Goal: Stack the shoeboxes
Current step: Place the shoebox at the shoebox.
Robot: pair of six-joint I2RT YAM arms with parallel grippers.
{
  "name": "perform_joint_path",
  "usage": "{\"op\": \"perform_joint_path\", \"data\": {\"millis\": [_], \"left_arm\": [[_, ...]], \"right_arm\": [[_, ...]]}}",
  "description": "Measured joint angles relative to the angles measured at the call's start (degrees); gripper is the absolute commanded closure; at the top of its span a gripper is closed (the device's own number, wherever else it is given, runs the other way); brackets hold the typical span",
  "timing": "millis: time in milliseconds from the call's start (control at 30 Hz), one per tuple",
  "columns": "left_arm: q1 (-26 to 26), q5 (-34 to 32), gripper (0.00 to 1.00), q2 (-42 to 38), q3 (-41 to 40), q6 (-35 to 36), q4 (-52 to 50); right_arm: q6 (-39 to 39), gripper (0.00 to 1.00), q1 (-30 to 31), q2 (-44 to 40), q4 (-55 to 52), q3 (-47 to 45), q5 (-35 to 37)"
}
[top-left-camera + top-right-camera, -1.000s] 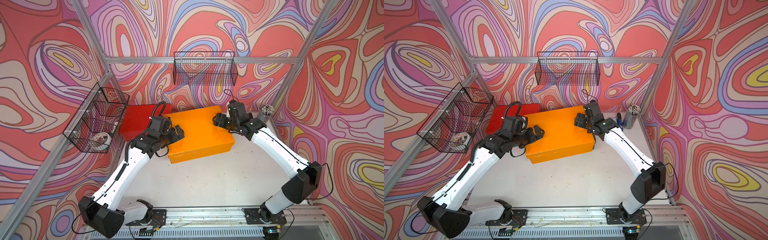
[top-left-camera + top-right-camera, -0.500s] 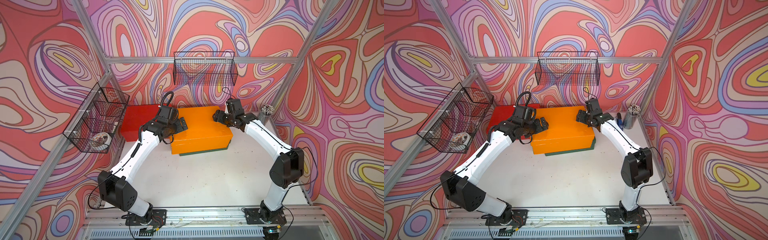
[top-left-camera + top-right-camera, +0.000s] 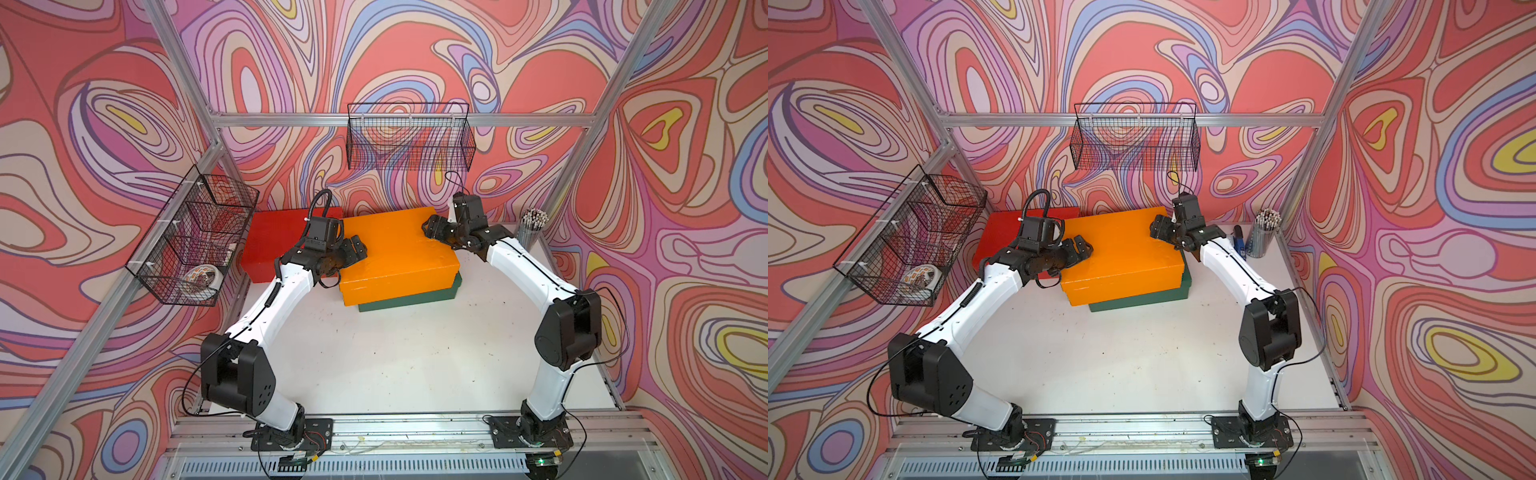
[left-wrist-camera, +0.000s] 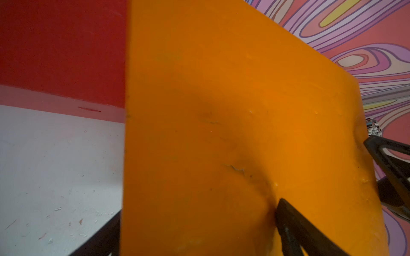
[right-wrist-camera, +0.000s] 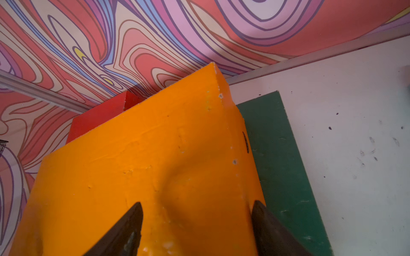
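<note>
**Orange shoebox rests on the green one, pinched at both ends**

The orange shoebox [image 3: 399, 249] is rectangular cardboard under thick, lumpy matte paint. Its lid is dented and one corner is chipped pale. It lies flat on the dark green shoebox [image 3: 407, 297], offset so that green shows along the near and right edges. The red shoebox [image 3: 278, 241] stands just beside them on the scuffed white desk [image 3: 395, 353]. The left arm's fingers [image 4: 292, 221] pinch the orange box's left end. The right arm's fingers [image 5: 131, 221] squeeze its rear right corner.
</note>
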Motion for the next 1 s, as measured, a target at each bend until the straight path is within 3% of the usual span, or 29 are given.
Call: {"op": "perform_joint_path", "data": {"millis": [333,367,400,633,833,1000], "left_arm": [[2.54,4.26,0.07,0.76,-0.09,1.18,2.16],[2.71,4.44,0.06,1.14,0.55,1.55,1.64],[2.82,4.48,0.05,1.42,1.29,1.92,0.87],[2.82,4.72,0.00,-0.24,4.07,3.61,-2.01],[2.82,3.85,0.00,-8.13,3.43,4.07,-3.54],[2.80,2.08,0.00,-21.29,-4.37,3.98,-0.81]], "right_arm": [[-0.07,0.15,-0.26,-1.11,1.86,-1.79,-0.57],[-0.11,0.13,-0.26,-1.18,1.66,-1.79,-0.57],[-0.07,0.02,-0.26,-1.38,1.18,-1.79,-0.61],[-0.22,0.02,-0.22,-4.33,-4.00,-1.75,-2.27],[-0.24,0.02,-0.13,-12.00,-5.40,-2.69,-2.08],[-0.11,0.02,-0.07,-20.81,-4.72,-7.30,-1.29]]}}
